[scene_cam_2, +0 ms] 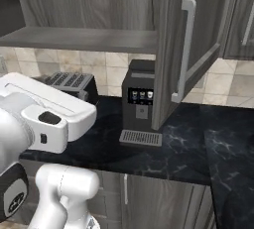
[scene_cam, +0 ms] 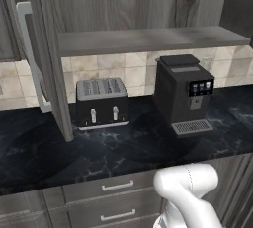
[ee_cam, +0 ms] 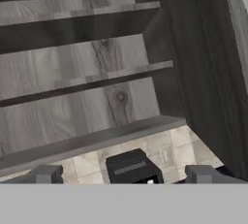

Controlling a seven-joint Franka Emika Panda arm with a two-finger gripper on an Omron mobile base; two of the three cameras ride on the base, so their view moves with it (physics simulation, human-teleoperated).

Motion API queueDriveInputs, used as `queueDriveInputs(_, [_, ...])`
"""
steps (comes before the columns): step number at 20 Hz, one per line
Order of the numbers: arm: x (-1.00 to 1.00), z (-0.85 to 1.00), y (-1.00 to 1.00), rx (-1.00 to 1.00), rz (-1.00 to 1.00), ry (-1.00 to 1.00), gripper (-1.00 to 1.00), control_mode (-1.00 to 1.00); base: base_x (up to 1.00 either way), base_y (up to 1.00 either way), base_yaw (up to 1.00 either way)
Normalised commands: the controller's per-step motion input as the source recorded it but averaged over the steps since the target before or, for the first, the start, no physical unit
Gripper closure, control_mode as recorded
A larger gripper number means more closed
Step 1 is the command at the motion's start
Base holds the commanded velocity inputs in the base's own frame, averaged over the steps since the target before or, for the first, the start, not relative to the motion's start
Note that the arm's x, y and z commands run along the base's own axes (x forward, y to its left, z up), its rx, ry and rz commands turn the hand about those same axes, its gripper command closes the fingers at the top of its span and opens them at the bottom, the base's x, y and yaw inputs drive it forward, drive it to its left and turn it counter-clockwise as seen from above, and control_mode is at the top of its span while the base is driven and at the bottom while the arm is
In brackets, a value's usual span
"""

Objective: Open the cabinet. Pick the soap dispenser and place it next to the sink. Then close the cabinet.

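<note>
The cabinet point(scene_cam: 148, 39) hangs open over the counter. Its left door point(scene_cam: 49, 49) is swung out towards me, and its right door point(scene_cam_2: 173, 49) with the long silver bar handle point(scene_cam_2: 186, 44) is swung out too. In the hand view, the cabinet's wooden shelves point(ee_cam: 87, 77) show nothing standing on them. The soap dispenser and the sink are out of view. My gripper point(ee_cam: 125, 174) is open and holds nothing. It looks up into the cabinet from just above the bottom shelf, with a fingertip point(ee_cam: 46, 173) low on each side of that view.
A mostly black toaster point(scene_cam: 102, 102) and a black coffee machine point(scene_cam: 184, 94) stand on the dark marble counter point(scene_cam: 123, 148) under the cabinet. Drawers with short handles point(scene_cam: 116, 187) sit below. The open doors jut out over the counter on both sides.
</note>
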Motion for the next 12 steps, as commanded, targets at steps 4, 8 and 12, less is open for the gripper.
queueDriveInputs(4, [-0.4,0.62,-0.13,0.0,0.0,-0.21,-1.0,-1.0,0.0,0.0,0.0])
queueDriveInputs(8, [-0.6,0.44,0.0,-0.1,0.0,0.02,-1.0,-1.0,0.0,0.0,0.0])
queueDriveInputs(12, [-0.56,0.08,0.02,-0.14,0.02,0.06,-1.0,-1.0,0.0,0.0,0.0])
